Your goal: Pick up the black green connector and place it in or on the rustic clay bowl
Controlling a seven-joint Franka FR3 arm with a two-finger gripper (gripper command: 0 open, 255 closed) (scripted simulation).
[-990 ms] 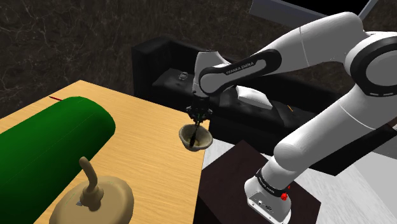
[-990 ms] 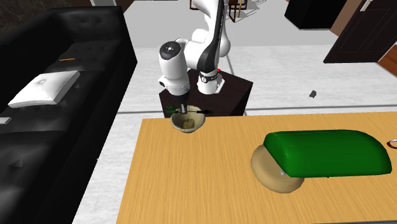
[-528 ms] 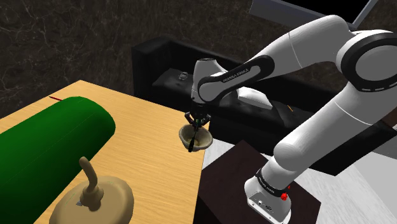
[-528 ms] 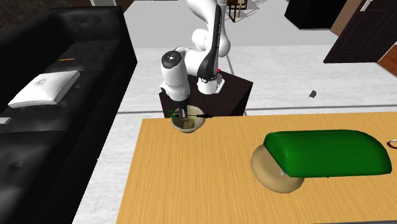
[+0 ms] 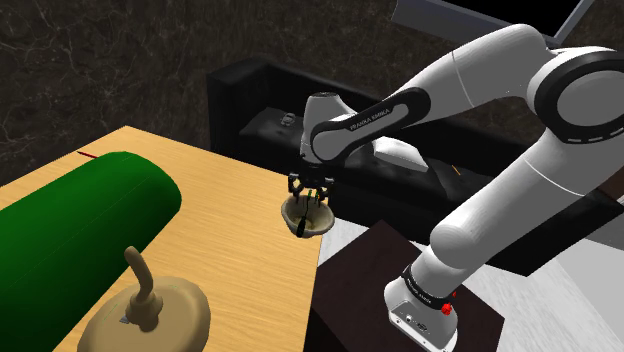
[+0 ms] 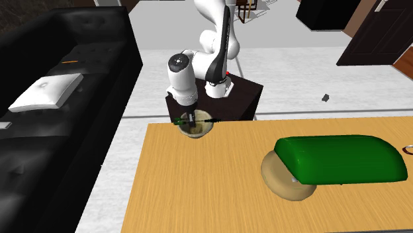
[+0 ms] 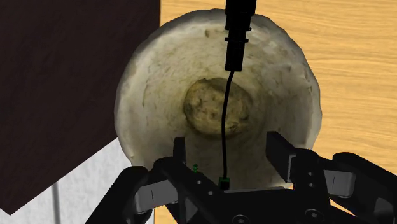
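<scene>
Since 0.5 s ago the tool (image 7: pixel 229 153) has spread open, releasing the black-green connector (image 7: pixel 238 32) into the clay bowl (image 7: pixel 146 89).

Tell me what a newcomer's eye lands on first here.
First, the white arm arched over a rough beige bowl at the wooden table's edge beside the dark stand, with its black gripper open just above the bowl. A black connector with a thin cable stretches across the bowl, between the parted fingers. Next, the big glossy green rounded block farther along the table.
</scene>
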